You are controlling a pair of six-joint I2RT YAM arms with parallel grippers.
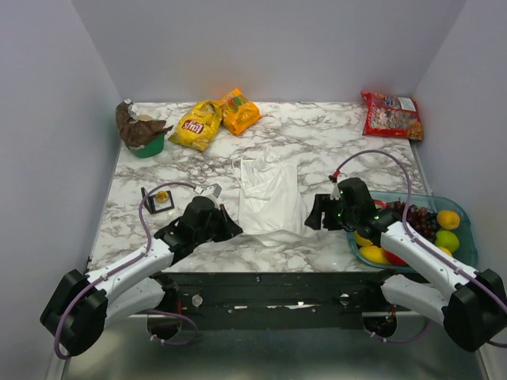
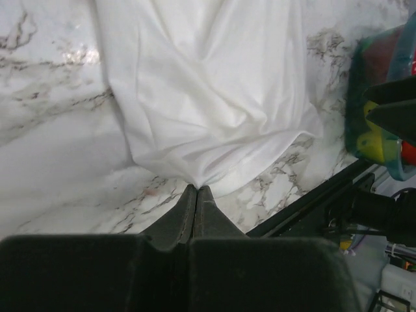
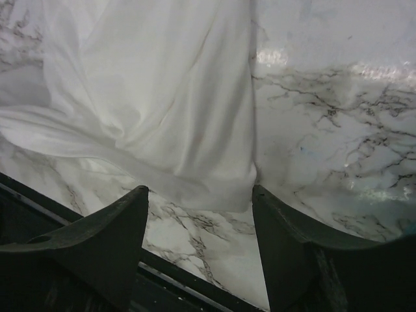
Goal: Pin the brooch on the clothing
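A thin, crumpled white clothing (image 1: 269, 194) lies in the middle of the grey-veined white marble table (image 1: 333, 142).

The left gripper (image 2: 197, 190) is at the near edge of the white clothing. Its two black fingers are pressed tight together. The cloth bunches to a little point right at the tips, so the fingers are pinching that edge.

The right gripper (image 3: 199, 190) is at the lower right corner of the white clothing. Its two black fingers are spread wide. The corner of the cloth lies just in front of the gap between them. They hold nothing.

The tiny round gold brooch (image 1: 162, 195) is at the left of the top view. It sits inside a small black square frame (image 1: 153, 203). It is left of the left gripper and well apart from the white clothing.

At the back left stands a green bowl (image 1: 146, 146) with crumpled brown paper in it. Beside it lie a shiny yellow snack bag (image 1: 196, 125) and a shiny orange snack bag (image 1: 240, 111), touching each other. A red snack bag (image 1: 390, 115) lies at the back right. At the right of the top view, a see-through blue-green plastic tray (image 1: 472, 241) holds yellow lemons (image 1: 448, 219), a green fruit and dark purple grapes (image 1: 416, 218). The right arm reaches over its near side.
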